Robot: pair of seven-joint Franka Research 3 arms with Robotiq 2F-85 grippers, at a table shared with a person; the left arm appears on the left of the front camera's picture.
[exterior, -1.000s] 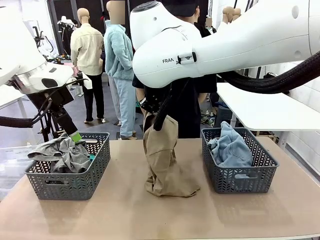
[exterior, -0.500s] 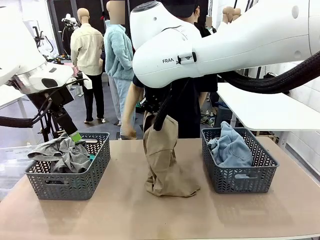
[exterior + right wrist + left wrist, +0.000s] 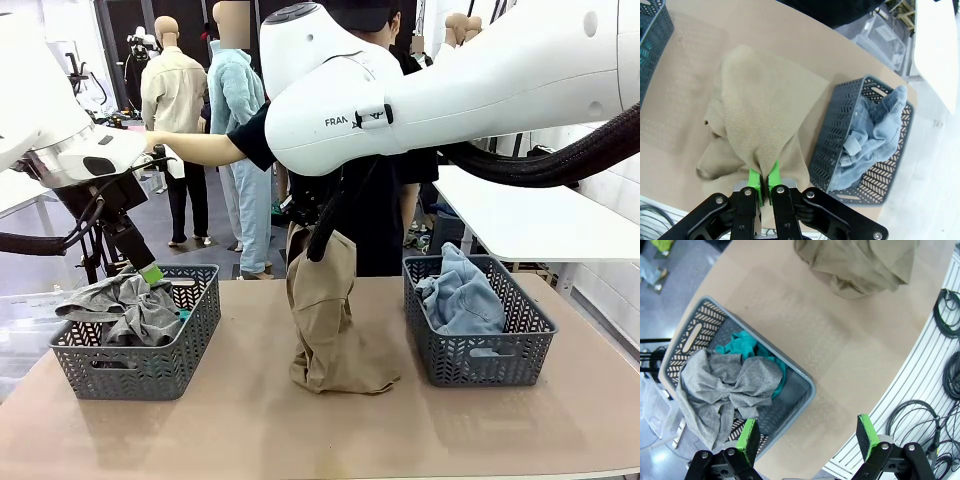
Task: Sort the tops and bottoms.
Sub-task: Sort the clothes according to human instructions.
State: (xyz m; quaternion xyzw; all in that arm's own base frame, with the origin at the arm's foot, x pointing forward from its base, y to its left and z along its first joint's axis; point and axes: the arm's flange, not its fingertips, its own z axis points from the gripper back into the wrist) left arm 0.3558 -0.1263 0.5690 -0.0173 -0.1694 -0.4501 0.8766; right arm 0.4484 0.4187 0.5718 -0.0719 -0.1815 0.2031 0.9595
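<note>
Front view: right claw (image 3: 318,250), frame centre, pinches khaki top (image 3: 325,320), hem on table (image 3: 300,430).
Left claw (image 3: 807,440): wide, empty.
Tip: lift hem clear, carry to left basket (image 3: 140,365).

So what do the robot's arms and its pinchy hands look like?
The arms are big, smooth and white, with thick black ribbed cables. The right arm has black "FRAN…" lettering. The left gripper and right gripper are black, with bright green pads on two fingers.

— Any print you can read?
— Only on my own right arm (image 3: 420,95): black letters "FRAN", the rest cut off by a black clip.
— Anything else?
— No, nothing legible.
</note>
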